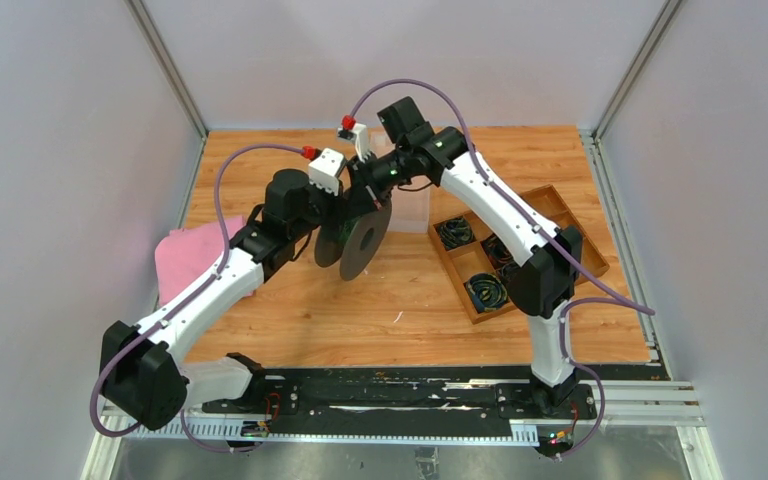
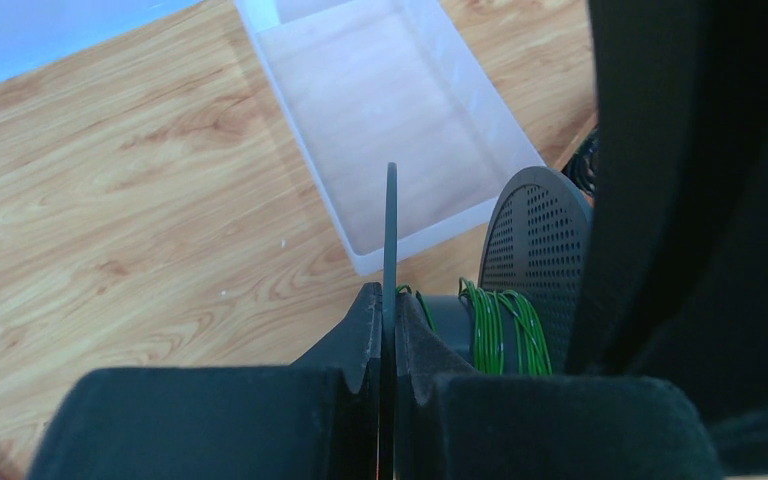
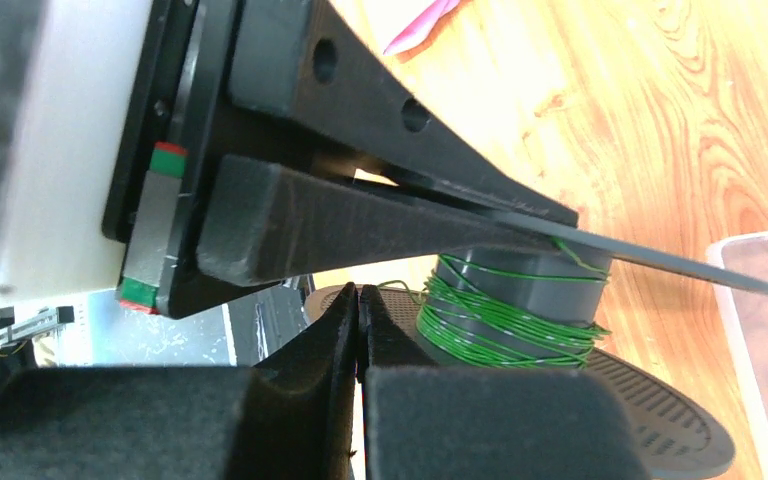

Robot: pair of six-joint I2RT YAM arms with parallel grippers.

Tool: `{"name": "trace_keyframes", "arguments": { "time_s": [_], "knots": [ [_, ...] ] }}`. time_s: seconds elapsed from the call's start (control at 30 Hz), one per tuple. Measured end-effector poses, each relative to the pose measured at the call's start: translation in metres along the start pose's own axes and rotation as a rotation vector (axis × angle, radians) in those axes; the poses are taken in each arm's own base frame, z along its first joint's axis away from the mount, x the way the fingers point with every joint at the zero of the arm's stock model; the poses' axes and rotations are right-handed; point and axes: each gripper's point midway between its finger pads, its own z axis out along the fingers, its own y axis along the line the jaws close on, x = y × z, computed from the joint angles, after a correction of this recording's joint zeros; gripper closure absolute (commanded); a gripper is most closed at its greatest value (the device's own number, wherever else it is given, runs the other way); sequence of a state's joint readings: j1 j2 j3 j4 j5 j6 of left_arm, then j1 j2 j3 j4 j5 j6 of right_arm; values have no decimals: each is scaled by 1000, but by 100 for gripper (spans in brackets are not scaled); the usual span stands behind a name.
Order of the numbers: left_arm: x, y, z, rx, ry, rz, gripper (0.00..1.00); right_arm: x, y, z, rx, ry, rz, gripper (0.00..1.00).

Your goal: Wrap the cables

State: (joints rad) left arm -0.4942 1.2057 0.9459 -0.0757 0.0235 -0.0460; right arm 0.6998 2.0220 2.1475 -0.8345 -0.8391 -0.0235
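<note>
A dark spool (image 1: 358,243) with two round flanges hangs above the middle of the table between both arms. Thin green cables (image 3: 505,322) are wound round its grey hub (image 2: 452,318). My left gripper (image 2: 390,300) is shut on the edge of the spool's thin flange (image 2: 391,215); the other, perforated flange (image 2: 540,250) stands to the right. My right gripper (image 3: 358,298) is shut beside the hub, and a loose green strand (image 3: 392,286) runs from the windings to its tips. From above, the left gripper (image 1: 344,206) and right gripper (image 1: 372,190) meet over the spool.
A clear plastic bin (image 2: 390,110) stands just behind the spool. A wooden tray (image 1: 452,272) holding dark cable coils lies at the right, under the right arm. A pink cloth (image 1: 185,255) lies at the left, and grey walls close in the table.
</note>
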Motion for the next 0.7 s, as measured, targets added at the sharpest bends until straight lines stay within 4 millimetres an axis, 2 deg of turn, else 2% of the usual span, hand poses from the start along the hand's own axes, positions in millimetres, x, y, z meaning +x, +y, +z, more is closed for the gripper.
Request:
{"name": "trace_keyframes", "arguments": {
  "time_s": [0.17,0.4,0.7],
  "knots": [
    [2,-12,1,71,-3,14,100,-1,-12,-5,19,-13,7,99],
    [1,-23,0,135,-8,14,100,8,-37,-10,48,-18,43,99],
    [1,-31,-2,179,-8,16,100,21,-53,-7,54,-13,52,99]
  ]
}}
